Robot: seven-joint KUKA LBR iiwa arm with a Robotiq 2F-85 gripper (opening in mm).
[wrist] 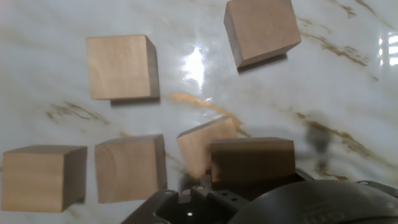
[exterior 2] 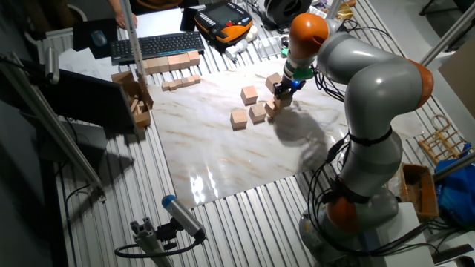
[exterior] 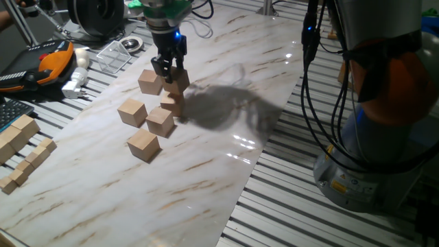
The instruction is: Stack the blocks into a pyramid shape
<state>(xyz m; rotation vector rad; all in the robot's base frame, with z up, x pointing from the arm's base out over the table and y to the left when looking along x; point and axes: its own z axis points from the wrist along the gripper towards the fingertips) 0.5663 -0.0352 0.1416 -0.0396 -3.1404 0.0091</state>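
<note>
The gripper (exterior: 169,68) hung low over the marble board (exterior: 206,158), its fingers clamped on one block (exterior: 180,77) — held, it seemed, just above another block (exterior: 171,103), though contact could not be judged. Four more blocks lay on the board: one (exterior: 150,82) beside the gripper, one (exterior: 132,112) further out, one (exterior: 160,121) near the stack and one (exterior: 143,145) nearest the camera — all apart.
</note>
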